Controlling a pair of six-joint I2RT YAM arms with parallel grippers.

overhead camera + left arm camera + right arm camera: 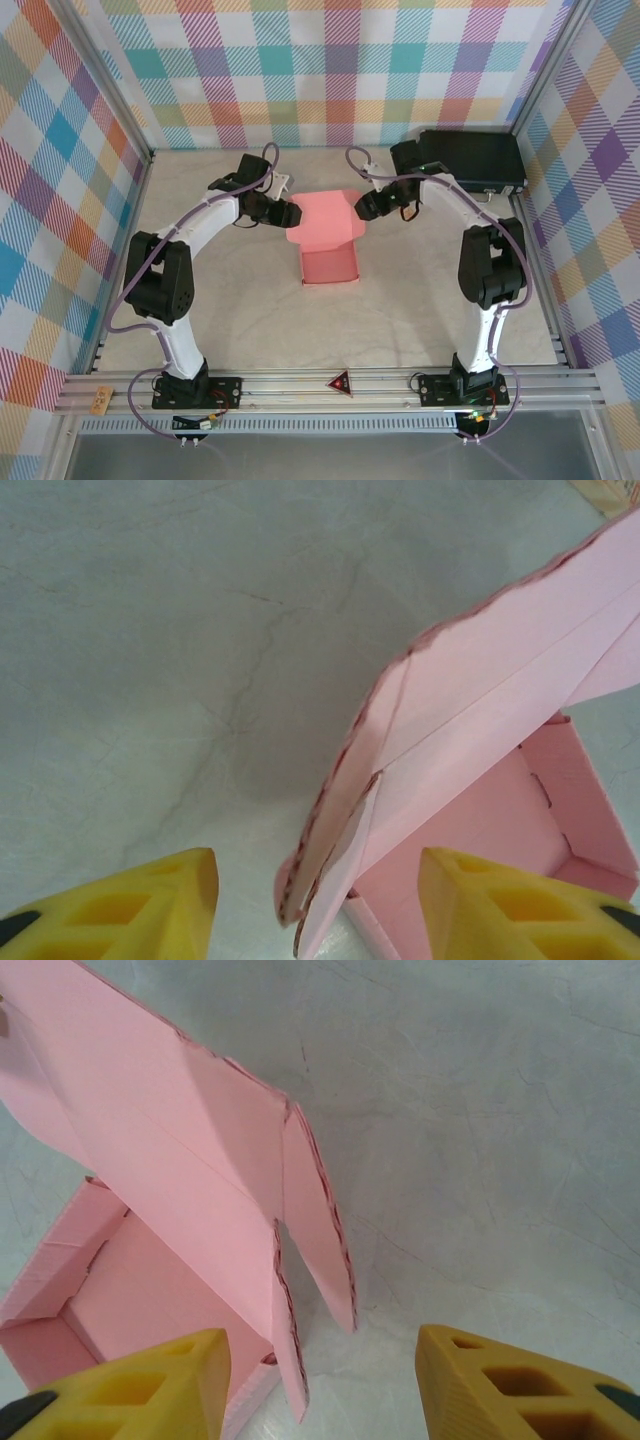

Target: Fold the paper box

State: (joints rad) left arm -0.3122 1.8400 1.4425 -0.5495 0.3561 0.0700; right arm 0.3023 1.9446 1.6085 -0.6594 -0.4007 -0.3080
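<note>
Plaid panels in many colours wall a pale table (230, 320) framed by aluminium rails. One pink box (328, 228) sits at the middle of it, its shallow tray (328, 266) open toward the arms and its lid (325, 220) raised at a slant over the tray's far end. Two arms reach in from either side. The left gripper (292, 213) is at the lid's left end and the right gripper (358, 205) at its right end. Each wrist view shows two yellow fingers (170, 895) (170, 1370) standing apart, with two side flaps (318, 1230) of the lid hanging in the gap and daylight between them and either finger, so both claws are spread and grip nothing. One black case (472, 160) lies in the far right corner, well apart from the box. One red triangle (339, 382) sits on the front rail between the arm bases. One small tan tag (98, 400) lies at the rail's left end, its marks too small to read.
</note>
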